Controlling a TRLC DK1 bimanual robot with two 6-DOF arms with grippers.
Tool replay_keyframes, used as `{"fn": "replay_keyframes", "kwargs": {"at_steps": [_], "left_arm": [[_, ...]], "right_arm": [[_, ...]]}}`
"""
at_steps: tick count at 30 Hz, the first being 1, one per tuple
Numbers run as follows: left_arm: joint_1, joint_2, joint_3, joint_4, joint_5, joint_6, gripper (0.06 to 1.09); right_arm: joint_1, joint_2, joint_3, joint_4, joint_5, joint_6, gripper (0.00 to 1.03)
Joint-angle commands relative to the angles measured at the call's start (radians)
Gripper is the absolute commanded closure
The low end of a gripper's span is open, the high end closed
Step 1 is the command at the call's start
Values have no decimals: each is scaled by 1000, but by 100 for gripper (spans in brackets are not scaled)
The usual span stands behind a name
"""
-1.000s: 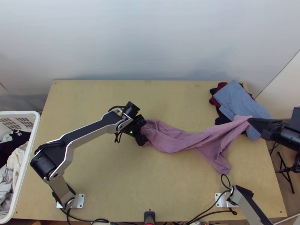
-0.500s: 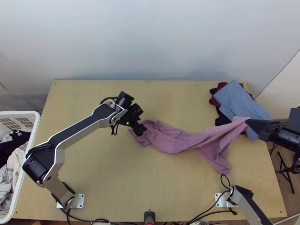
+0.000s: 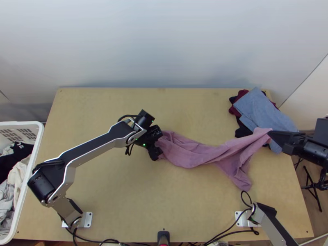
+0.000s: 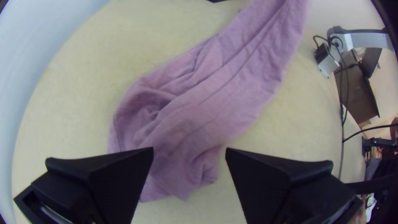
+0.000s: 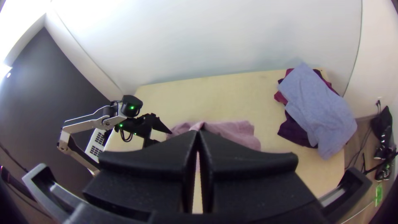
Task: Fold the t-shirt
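Basically, left tool (image 4: 189,150) moved back a touch toward the clothes pile (image 3: 262,110) in the last half second, covering the end of the pink-purple t-shirt (image 3: 186,153) farthest from the pile, which half a second ago was peeking out past it. Right tool (image 5: 198,133) about the same spot as then, right by the pile. Cloth shape hardly changed, so no fold progress from that; reads as left tool re-aiming for a grip, shirt still being sorted out ahead of folding. Left tool: fingers wide apart, bunched shirt end lying between and below them, nothing clamped; contact with cloth, can't tell. Right tool: fingers together, pinching a corner of the shirt, held up off the surface (image 3: 123,197) beside the pile. Shirt runs as a long twisted strip from that corner away from the pile, one flap hanging down on the pile's near side. Next probably needs left tool closed on a real edge, then both spreading it flat; grabbing the bunched layers would likely keep the twist in.
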Motion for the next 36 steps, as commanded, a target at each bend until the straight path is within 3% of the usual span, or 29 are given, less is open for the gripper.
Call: {"fn": "replay_keyframes", "kwargs": {"at_steps": [1,6,9,12,16,25,32,36], "left_arm": [[-2,22,-19,27,-26,41,33],[3,32,-31,55,-52,55,34],[7,37,-31,73,-58,54,49],[7,43,-33,79,-58,54,56],[15,43,-34,94,-58,49,77],[33,34,-49,111,-56,28,90],[40,18,-46,119,-56,17,94],[61,-44,-8,84,-50,-44,94]], "right_arm": [[2,-1,3,2,3,2,100],[2,-1,3,5,1,5,100],[2,-1,3,12,3,14,100],[2,-1,2,12,3,14,100],[2,-1,0,12,4,14,100],[3,-5,-11,12,4,17,100],[3,-8,-11,12,4,19,100],[3,-13,-12,12,6,19,100]]}}
